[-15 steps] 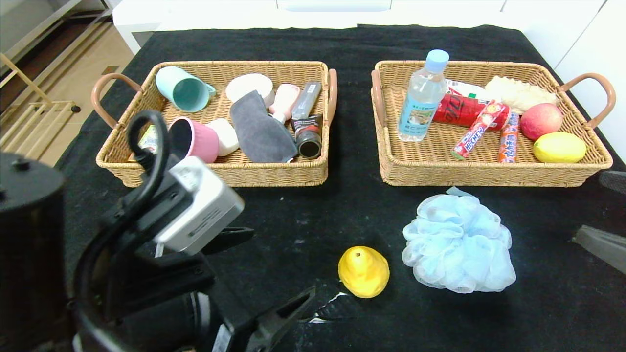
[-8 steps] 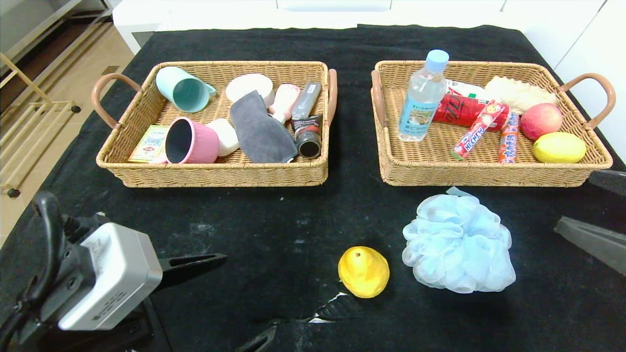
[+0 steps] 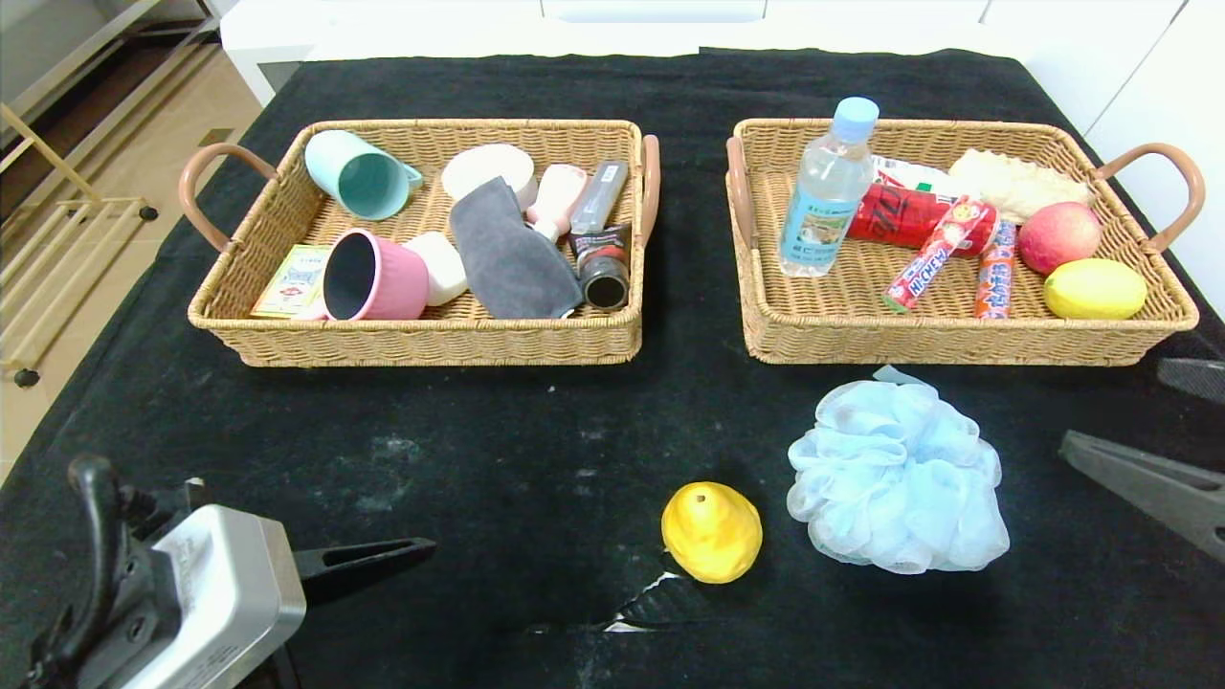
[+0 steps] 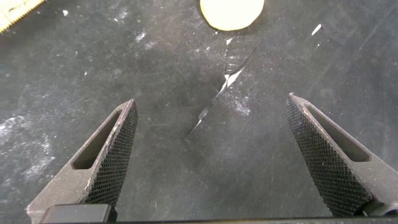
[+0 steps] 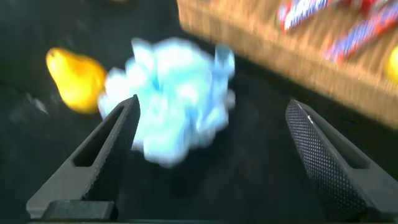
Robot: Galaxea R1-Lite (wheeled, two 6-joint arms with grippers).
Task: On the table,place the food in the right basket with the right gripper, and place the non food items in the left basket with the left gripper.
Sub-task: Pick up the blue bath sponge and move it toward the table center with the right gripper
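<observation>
Sorting is nearly done — only the lumpy yellow pear (image 3: pixel 711 532) and pale blue mesh puff (image 3: pixel 897 477) remain on the black-clothed table (image 3: pixel 536 431), my left gripper (image 4: pixel 214 155) and right gripper (image 5: pixel 217 155) both spread wide and empty.

Left claw (image 4: pixel 211 155) and right claw (image 5: pixel 214 155) (both raised) gape wide.

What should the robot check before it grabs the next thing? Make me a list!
1. Yellow pear free on the table: ok.
2. Blue mesh puff clear of the pear: ok.
3. Right gripper open: ok.
4. Right gripper lined up on the pear: not ok, it faces the puff.
5. Left gripper open, nothing held: ok.
6. Room in the right basket: ok.
</observation>
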